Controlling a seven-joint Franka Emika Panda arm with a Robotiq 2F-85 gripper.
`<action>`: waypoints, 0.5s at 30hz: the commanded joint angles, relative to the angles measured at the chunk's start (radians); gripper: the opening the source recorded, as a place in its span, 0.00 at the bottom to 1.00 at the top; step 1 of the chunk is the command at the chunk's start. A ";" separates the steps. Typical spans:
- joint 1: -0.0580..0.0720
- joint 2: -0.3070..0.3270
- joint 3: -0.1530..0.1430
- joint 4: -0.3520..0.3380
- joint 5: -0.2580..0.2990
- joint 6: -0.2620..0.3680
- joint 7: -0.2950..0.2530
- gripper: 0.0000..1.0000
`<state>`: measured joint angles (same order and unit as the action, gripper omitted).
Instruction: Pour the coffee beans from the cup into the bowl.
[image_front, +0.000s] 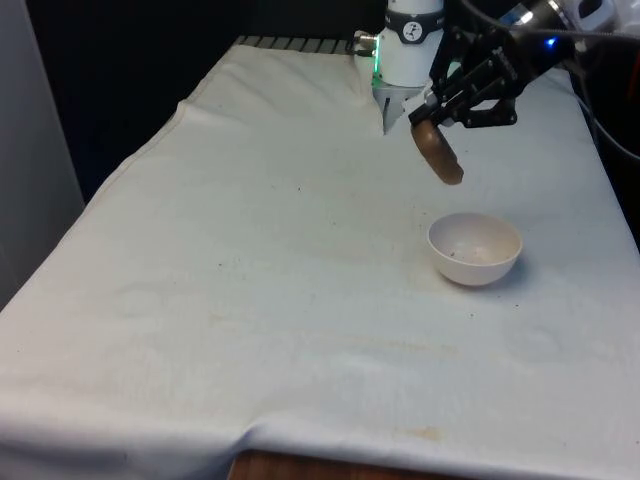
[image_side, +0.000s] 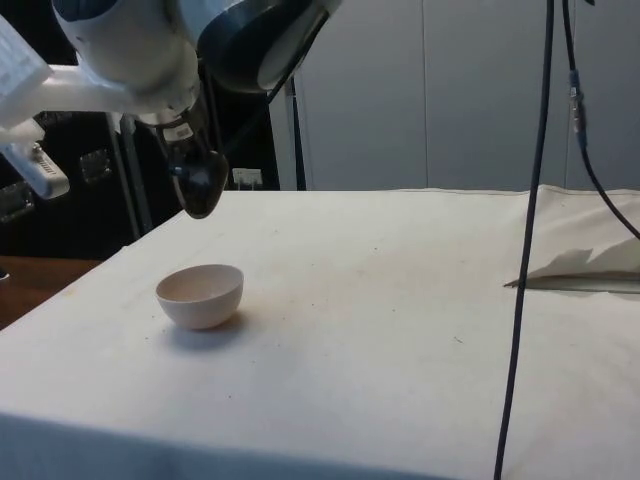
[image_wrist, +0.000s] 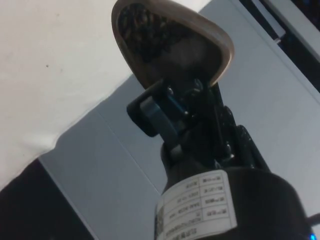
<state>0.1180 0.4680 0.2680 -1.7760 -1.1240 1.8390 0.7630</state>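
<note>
My black gripper (image_front: 432, 118) is shut on the rim of a brown cup (image_front: 438, 150), held in the air and tipped over on its side. The cup (image_wrist: 172, 42) has dark coffee beans (image_wrist: 145, 27) lying against its lower wall. A white bowl (image_front: 475, 247) stands on the cloth, below the cup and slightly towards the front view's right. In the side view the cup (image_side: 203, 180) hangs above the bowl (image_side: 201, 294), roughly over the bowl's middle. A few dark specks lie inside the bowl.
The white cloth (image_front: 250, 260) covers the table, with a raised fold (image_side: 585, 268) near the robot's base. A black cable (image_side: 530, 240) hangs down in front in the side view.
</note>
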 joint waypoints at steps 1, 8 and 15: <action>0.000 0.002 0.004 0.002 -0.006 -0.009 0.001 0.00; 0.009 0.030 0.038 0.028 -0.054 -0.091 0.016 0.00; 0.010 0.053 0.071 0.044 -0.096 -0.150 0.033 0.00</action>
<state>0.1190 0.5160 0.3420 -1.7380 -1.2180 1.7010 0.7940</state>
